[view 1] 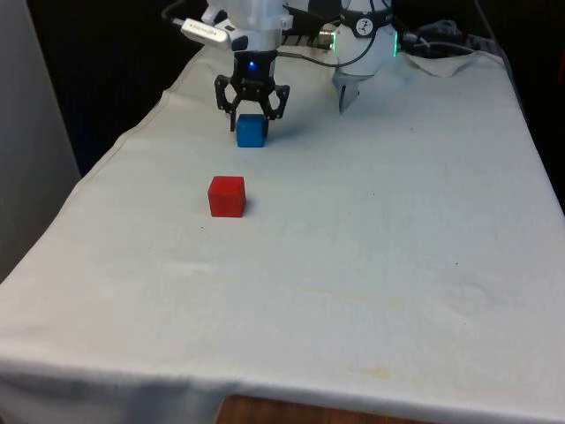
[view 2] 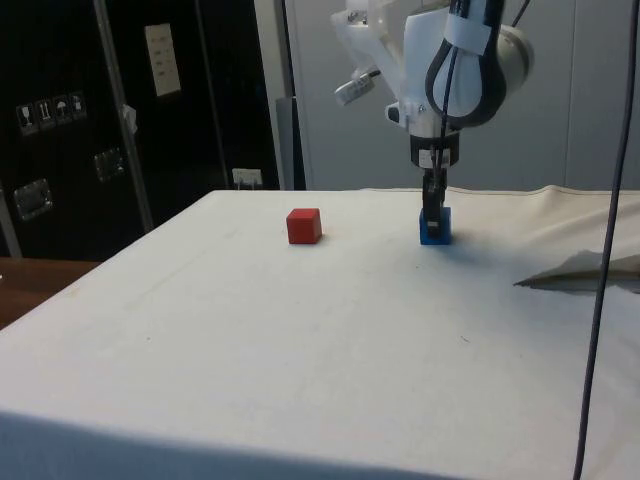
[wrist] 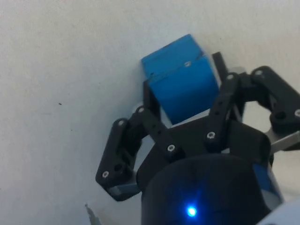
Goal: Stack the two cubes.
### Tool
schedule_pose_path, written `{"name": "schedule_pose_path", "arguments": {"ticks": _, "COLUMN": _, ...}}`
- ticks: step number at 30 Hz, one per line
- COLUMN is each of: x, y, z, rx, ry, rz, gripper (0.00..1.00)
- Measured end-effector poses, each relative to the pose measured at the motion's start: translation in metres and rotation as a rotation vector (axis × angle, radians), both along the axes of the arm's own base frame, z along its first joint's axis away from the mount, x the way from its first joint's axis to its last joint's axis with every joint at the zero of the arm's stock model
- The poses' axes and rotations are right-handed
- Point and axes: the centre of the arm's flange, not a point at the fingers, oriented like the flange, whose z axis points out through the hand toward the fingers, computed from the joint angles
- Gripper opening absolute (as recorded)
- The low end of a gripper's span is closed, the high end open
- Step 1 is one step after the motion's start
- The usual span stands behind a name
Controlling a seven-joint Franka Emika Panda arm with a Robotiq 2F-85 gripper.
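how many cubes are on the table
2. The blue cube sits on the cloth between the fingers of the claw; the red cube stands alone, nearer the front camera.

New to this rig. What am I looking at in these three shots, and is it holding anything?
It is one of two white robot arms, the one with a black two-finger gripper, working at a table covered by a white cloth. One picture looks across the table at the arm, one looks from the table's side, and one comes from a camera on the wrist, looking down past the fingers.

Two cubes sit on the cloth, apart from each other: a red cube and a blue cube. The gripper is down at the blue cube, with one finger on each side of it. The cube seems to sit on the cloth, and I cannot tell if the fingers are pressing on it yet. Nothing is stacked so far.
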Motion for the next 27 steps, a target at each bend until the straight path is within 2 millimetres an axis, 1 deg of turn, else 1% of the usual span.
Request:
{"name": "schedule_pose_path", "arguments": {"ticks": 1, "x": 0.0, "y": 0.0, "z": 0.0, "rx": 0.0, "ry": 0.0, "rz": 0.0, "gripper": 0.12}}
{"name": "schedule_pose_path", "arguments": {"ticks": 2, "x": 0.0, "y": 0.0, "z": 0.0, "rx": 0.0, "ry": 0.0, "rz": 0.0, "gripper": 0.04}}
{"name": "schedule_pose_path", "arguments": {"ticks": 14, "x": 0.002, "y": 0.0, "z": 0.003, "rx": -0.001, "ry": -0.007, "rz": 0.0, "gripper": 0.04}}
{"name": "schedule_pose_path", "arguments": {"ticks": 20, "x": 0.006, "y": -0.001, "z": 0.013, "rx": 0.007, "ry": -0.021, "rz": 0.001, "gripper": 0.04}}
{"name": "schedule_pose_path", "arguments": {"ticks": 25, "x": 0.013, "y": 0.0, "z": 0.033, "rx": 0.025, "ry": -0.031, "rz": 0.004, "gripper": 0.04}}
{"name": "schedule_pose_path", "arguments": {"ticks": 27, "x": 0.015, "y": 0.0, "z": 0.035, "rx": 0.028, "ry": -0.031, "rz": 0.004, "gripper": 0.04}}
